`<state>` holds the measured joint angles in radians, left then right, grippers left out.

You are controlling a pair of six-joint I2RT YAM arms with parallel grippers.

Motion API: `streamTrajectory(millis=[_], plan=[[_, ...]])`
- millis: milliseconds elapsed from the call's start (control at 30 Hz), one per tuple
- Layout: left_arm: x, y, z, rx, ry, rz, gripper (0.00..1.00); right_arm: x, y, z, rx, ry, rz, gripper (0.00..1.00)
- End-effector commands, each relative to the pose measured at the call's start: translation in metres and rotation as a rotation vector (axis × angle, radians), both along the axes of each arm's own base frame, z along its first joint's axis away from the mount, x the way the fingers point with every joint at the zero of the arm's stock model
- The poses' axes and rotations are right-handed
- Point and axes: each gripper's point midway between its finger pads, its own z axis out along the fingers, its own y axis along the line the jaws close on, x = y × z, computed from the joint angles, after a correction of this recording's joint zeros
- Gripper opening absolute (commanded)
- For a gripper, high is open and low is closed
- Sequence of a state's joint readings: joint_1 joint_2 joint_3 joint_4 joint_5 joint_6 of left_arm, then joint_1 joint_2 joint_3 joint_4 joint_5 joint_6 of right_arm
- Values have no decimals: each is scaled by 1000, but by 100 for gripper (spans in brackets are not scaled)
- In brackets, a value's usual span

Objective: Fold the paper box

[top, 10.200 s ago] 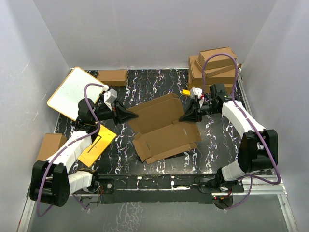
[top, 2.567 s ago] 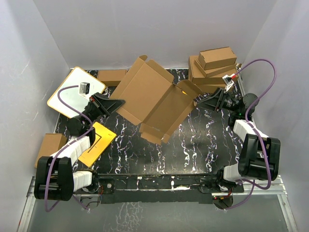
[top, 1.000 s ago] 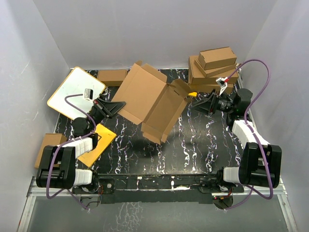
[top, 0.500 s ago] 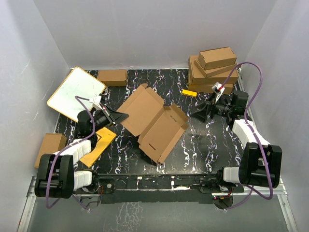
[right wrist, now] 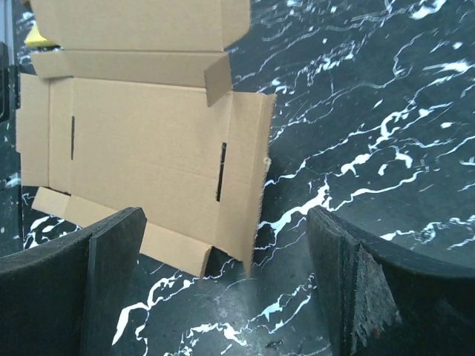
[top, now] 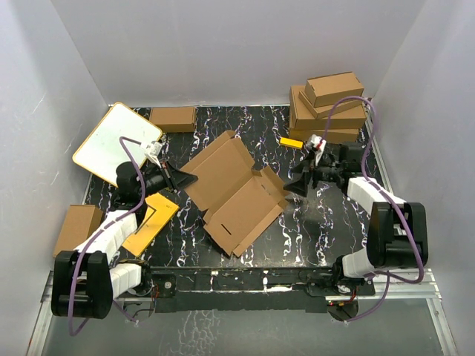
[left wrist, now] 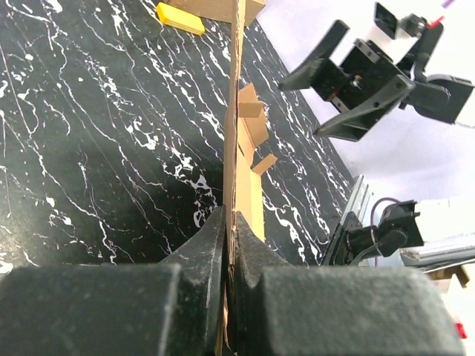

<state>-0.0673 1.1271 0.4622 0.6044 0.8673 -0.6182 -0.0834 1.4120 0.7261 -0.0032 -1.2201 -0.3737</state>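
Left gripper (top: 182, 179) is clamped on the left edge of the box (top: 236, 194), which lies opened out across the middle of the tabletop (top: 319, 222); right gripper (top: 296, 187) stands spread wide just off its right flap, not touching; yellow card (top: 152, 221) lies under the left arm by the left edge; board (top: 113, 142) sits in the far left corner; stacked boxes (top: 326, 110) fill the far right corner.

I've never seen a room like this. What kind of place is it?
Probably a robot practice lab: white walls surround a black table, a left arm and right arm are bolted at its edge, and cardboard boxes sit stacked in a corner.
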Motion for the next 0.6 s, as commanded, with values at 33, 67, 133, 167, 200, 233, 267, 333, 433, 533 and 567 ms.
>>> streamTrajectory(millis=[33, 67, 133, 167, 200, 233, 267, 333, 433, 533, 567], plan=[[-7, -5, 29, 29, -154, -89, 0, 31, 16, -4, -111, -56, -9, 98], [-8, -6, 31, 28, -164, -96, 0, 35, 20, -5, -123, -52, -16, 97], [-10, -8, 33, 26, -175, -108, 0, 42, 22, -6, -137, -49, -35, 95], [-11, -9, 34, 24, -179, -116, 0, 44, 23, -7, -140, -40, -40, 94], [-12, -10, 35, 23, -182, -120, 0, 45, 24, -11, -142, -27, -41, 93], [-13, -11, 36, 23, -185, -122, 0, 43, 25, -14, -143, -14, -34, 91], [-13, -11, 36, 23, -186, -124, 0, 42, 27, -17, -140, -2, -24, 88], [-13, -12, 37, 23, -189, -126, 0, 38, 30, -20, -137, 14, -8, 82], [-13, -13, 37, 23, -191, -129, 0, 39, 34, -21, -144, 24, -2, 65], [-13, -13, 39, 28, -197, -131, 0, 37, 35, -23, -142, 43, 13, 45], [-13, -13, 39, 31, -199, -131, 0, 36, 36, -22, -142, 44, 18, 38]])
